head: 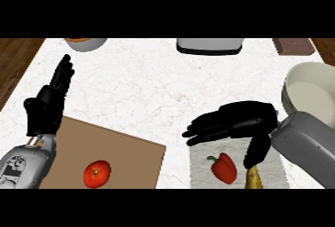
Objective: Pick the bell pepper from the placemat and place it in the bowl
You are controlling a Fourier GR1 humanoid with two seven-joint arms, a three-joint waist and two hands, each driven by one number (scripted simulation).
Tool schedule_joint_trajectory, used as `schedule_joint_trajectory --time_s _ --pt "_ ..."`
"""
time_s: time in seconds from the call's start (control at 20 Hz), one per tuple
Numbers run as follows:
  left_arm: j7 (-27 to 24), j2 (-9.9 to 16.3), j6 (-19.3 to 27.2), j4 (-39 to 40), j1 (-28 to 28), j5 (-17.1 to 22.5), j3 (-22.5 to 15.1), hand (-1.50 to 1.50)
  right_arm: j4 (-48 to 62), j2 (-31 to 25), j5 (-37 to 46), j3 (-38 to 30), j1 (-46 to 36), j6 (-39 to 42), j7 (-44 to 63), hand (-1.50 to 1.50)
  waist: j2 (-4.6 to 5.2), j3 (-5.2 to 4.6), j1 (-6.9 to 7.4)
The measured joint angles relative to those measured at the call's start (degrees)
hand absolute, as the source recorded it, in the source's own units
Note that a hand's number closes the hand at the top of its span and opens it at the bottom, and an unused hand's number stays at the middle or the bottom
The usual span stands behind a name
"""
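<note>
The red bell pepper (223, 167) lies on the pale placemat (200, 166) near the front of the white bench (157, 93), green stem pointing up and to the left. It has not been picked up yet. My right hand (239, 122) hangs just above and behind it, with the fingers (209, 128) spread loose and pointing left and the thumb (257, 150) hanging down beside the pepper. It holds nothing. Just below my thumb a brownish-yellow thing (252, 178) pokes up from the mat's edge; I cannot tell what it is. So I think I am at the reaching step, right before the grab. Next I need to bring my hand down, put my fingers on one side of the pepper and my thumb on the other, and close them round it. Then I must lift it and carry it back and to the right, to the big pale bowl (307, 88) by my arm. My left hand (49, 104) rests open at the left, fingers up. Beside it a tomato (97, 174) sits on a brown board (124, 155).
</note>
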Motion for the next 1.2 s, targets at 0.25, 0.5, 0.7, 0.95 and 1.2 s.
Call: schedule_joint_trajectory --time_s 0.25,0.5,0.7,0.95,1.2 --pt "2.55 0.42 -0.07 -2.62 0.76 -0.68 0.20 0.00 1.15 -0.25 6.62 6.48 -0.68 -3.64 -1.89 -1.50 -0.27 -0.03 -0.39" --pt "1.50 -0.06 -0.32 -3.10 2.51 -1.39 0.83 0.00 4.37 1.57 13.86 10.80 -1.13 -6.09 -1.73 -1.50 -0.35 -0.07 -0.89" --pt "1.38 -0.82 -0.66 -3.27 3.11 -2.12 1.33 0.00 6.76 3.59 17.95 11.89 -0.29 -6.89 -2.05 -1.50 -0.41 -0.08 -1.26" --pt "0.22 -1.39 -1.64 -2.44 3.39 -2.49 2.88 0.00 11.50 6.45 21.94 11.77 1.18 -9.31 -3.97 -1.50 -0.41 -0.09 -1.42" --pt "1.96 -2.06 -2.41 -3.21 2.45 -3.19 3.48 0.00 17.30 10.93 25.64 11.84 2.18 -11.19 -5.76 -1.50 -0.40 -0.08 -1.44"
